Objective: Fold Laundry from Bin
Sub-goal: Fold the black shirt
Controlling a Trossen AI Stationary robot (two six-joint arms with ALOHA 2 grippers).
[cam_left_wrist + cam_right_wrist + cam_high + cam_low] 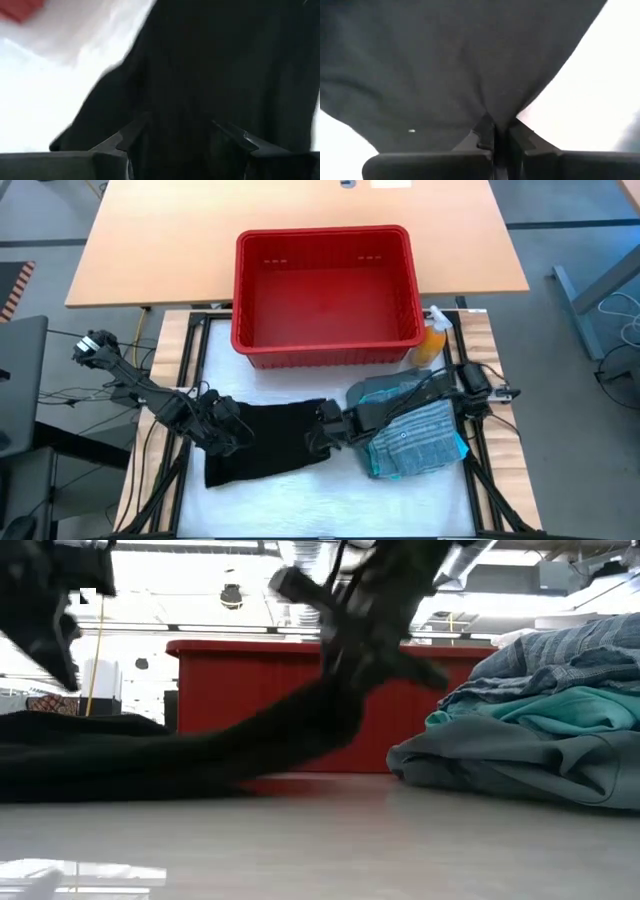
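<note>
A black garment (265,440) lies spread on the white table top, left of centre. My right gripper (322,435) is at its right edge and is shut on it. My left gripper (228,430) hangs open just above the garment's left part (210,60); in the low view this gripper (55,650) stands clear of the cloth. The red bin (330,355) stands at the far side, and nothing shows inside it. My right gripper pinches a pucker of the black garment's right edge (495,117) between its two fingers, slanting down from the table's right. One layer or several, I cannot tell. That end (330,705) is raised off the table, and the rest lies flat to the left.
A pile of folded clothes (415,435), grey-green, teal and striped, sits at the right, close beside my right arm. An orange spray bottle (432,345) stands by the bin's right near corner. Bare table shows along the near edge.
</note>
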